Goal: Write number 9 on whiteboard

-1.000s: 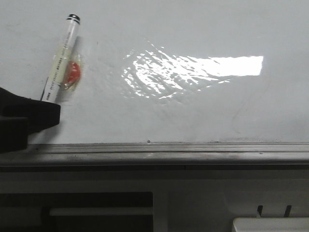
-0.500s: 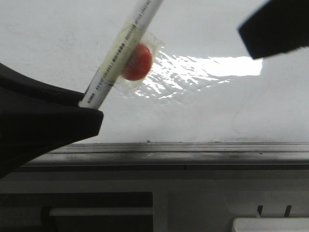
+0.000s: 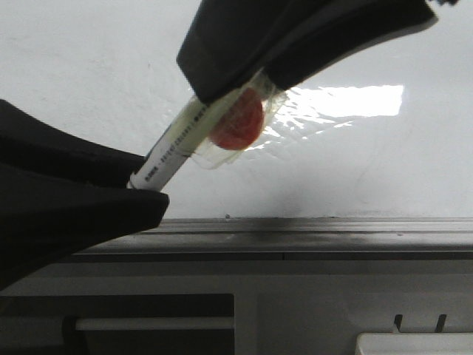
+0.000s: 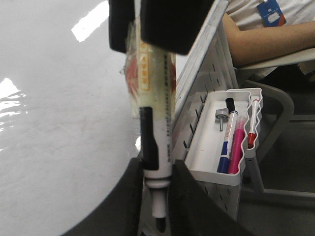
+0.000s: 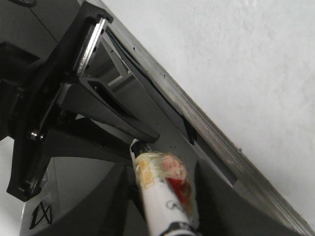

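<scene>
Both claws meet on one marker in front of the whiteboard. The left claw holds the marker's lower end: in the left wrist view its two dark fingers press on either side of the barrel near the black tip, so it is clamped on the marker. The right claw reaches in from above and covers the marker's upper end; in the right wrist view its fingers flank the barrel closely, but I cannot tell whether they actually pinch it. The marker slants, its upper end toward the glare on the board. A red disc wrapped in clear tape is stuck to the barrel just below the right claw. No stroke of a 9 shows on the visible board surface; its grey lower rail runs along the bottom edge. A white tray beside the board holds several pens.
</scene>
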Action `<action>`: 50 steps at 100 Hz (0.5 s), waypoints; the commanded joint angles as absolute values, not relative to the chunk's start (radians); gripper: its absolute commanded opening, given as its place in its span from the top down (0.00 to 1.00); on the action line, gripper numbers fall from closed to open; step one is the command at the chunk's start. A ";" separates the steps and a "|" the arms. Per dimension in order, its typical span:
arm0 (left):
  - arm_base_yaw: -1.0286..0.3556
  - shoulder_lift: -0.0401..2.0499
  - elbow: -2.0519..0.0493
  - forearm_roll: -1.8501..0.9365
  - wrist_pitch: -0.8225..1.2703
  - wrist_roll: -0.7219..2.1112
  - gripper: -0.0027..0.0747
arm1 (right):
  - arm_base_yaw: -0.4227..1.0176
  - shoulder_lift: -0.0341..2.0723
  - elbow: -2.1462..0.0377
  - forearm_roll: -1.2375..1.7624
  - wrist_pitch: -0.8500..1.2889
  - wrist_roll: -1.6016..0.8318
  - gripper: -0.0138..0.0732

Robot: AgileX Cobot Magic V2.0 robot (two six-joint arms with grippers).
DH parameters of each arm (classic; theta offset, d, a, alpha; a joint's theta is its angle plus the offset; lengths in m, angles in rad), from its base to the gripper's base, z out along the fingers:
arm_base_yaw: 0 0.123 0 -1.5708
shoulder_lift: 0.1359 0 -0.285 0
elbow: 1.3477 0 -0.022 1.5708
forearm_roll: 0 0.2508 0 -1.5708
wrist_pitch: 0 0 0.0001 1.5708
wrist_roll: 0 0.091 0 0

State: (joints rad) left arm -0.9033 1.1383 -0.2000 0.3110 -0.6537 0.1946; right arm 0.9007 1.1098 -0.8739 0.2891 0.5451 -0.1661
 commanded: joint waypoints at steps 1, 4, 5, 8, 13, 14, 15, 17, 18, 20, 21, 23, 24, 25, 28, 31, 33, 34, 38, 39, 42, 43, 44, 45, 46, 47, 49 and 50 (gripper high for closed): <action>-0.910 1.120 -0.225 0.299 -0.737 0.193 0.99 | 0.900 1.104 -0.909 0.314 0.500 -0.175 0.72; -0.910 1.120 -0.225 0.299 -0.730 0.193 0.99 | 0.900 1.104 -0.909 0.314 0.495 -0.175 0.83; -0.910 1.120 -0.225 0.299 -0.727 0.193 0.99 | 0.900 1.102 -0.909 0.314 0.493 -0.175 0.85; -0.910 1.120 -0.225 0.299 -0.723 0.193 0.99 | 0.900 1.099 -0.909 0.314 0.486 -0.175 0.92; -0.910 1.120 -0.225 0.293 -0.721 0.189 0.98 | 0.900 1.095 -0.912 0.317 0.482 -0.175 0.92; -0.910 1.120 -0.225 0.293 -0.722 0.188 0.98 | 0.900 1.095 -0.914 0.317 0.482 -0.175 0.92; -0.910 1.120 -0.225 0.291 -0.722 0.186 0.97 | 0.900 1.095 -0.914 0.317 0.484 -0.175 0.92; -0.910 1.120 -0.225 0.286 -0.727 0.186 0.95 | 0.900 1.095 -0.916 0.317 0.486 -0.175 0.92; -0.910 1.120 -0.225 0.280 -0.729 0.184 0.94 | 0.900 1.095 -0.916 0.317 0.488 -0.175 0.92; -0.910 1.120 -0.225 0.266 -0.734 0.184 0.91 | 0.900 1.092 -0.918 0.317 0.487 -0.175 0.92; -0.910 1.120 -0.225 0.261 -0.740 0.184 0.90 | 0.900 1.093 -0.918 0.317 0.487 -0.175 0.92; -0.910 1.120 -0.225 0.247 -0.748 0.184 0.86 | 0.900 1.090 -0.918 0.317 0.487 -0.175 0.92; -0.910 1.120 -0.225 0.243 -0.751 0.184 0.83 | 0.900 1.088 -0.918 0.317 0.487 -0.175 0.92; -0.910 1.120 -0.225 0.236 -0.754 0.184 0.82 | 0.900 1.088 -0.918 0.317 0.487 -0.176 0.92; -0.910 1.120 -0.225 0.223 -0.764 0.184 0.75 | 0.900 1.088 -0.918 0.315 0.487 -0.176 0.92; -0.910 1.118 -0.225 0.213 -0.765 0.184 0.67 | 0.900 1.088 -0.918 0.315 0.492 -0.176 0.92; -0.910 1.114 -0.225 0.201 -0.767 0.184 0.62 | 0.900 1.088 -0.918 0.315 0.495 -0.176 0.92; -0.910 1.111 -0.225 0.193 -0.767 0.184 0.61 | 0.900 1.088 -0.918 0.311 0.497 -0.176 0.92; -0.910 1.101 -0.225 0.163 -0.767 0.184 0.54 | 0.900 1.088 -0.918 0.304 0.501 -0.181 0.92; -0.910 1.096 -0.225 0.147 -0.767 0.184 0.53 | 0.900 1.088 -0.918 0.302 0.501 -0.181 0.92; -0.910 1.085 -0.225 0.111 -0.767 0.184 0.51 | 0.900 1.088 -0.918 0.297 0.501 -0.181 0.92; -0.910 1.081 -0.225 0.092 -0.767 0.184 0.50 | 0.898 1.088 -0.918 0.297 0.501 -0.181 0.92; -0.910 1.074 -0.225 0.082 -0.767 0.184 0.50 | 0.898 1.088 -0.918 0.294 0.501 -0.181 0.92; -0.910 1.069 -0.225 0.073 -0.767 0.184 0.50 | 0.898 1.088 -0.918 0.293 0.501 -0.181 0.92; -0.910 1.060 -0.225 0.054 -0.767 0.184 0.50 | 0.896 1.088 -0.918 0.292 0.501 -0.181 0.92; -0.910 1.055 -0.225 0.045 -0.767 0.184 0.50 | 0.896 1.088 -0.918 0.290 0.499 -0.181 0.92; -0.910 1.038 -0.225 0.017 -0.764 0.184 0.51 | 0.894 1.088 -0.918 0.291 0.496 -0.181 0.92; -0.910 1.032 -0.225 0.000 -0.762 0.190 0.51 | 0.889 1.088 -0.918 0.291 0.490 -0.181 0.92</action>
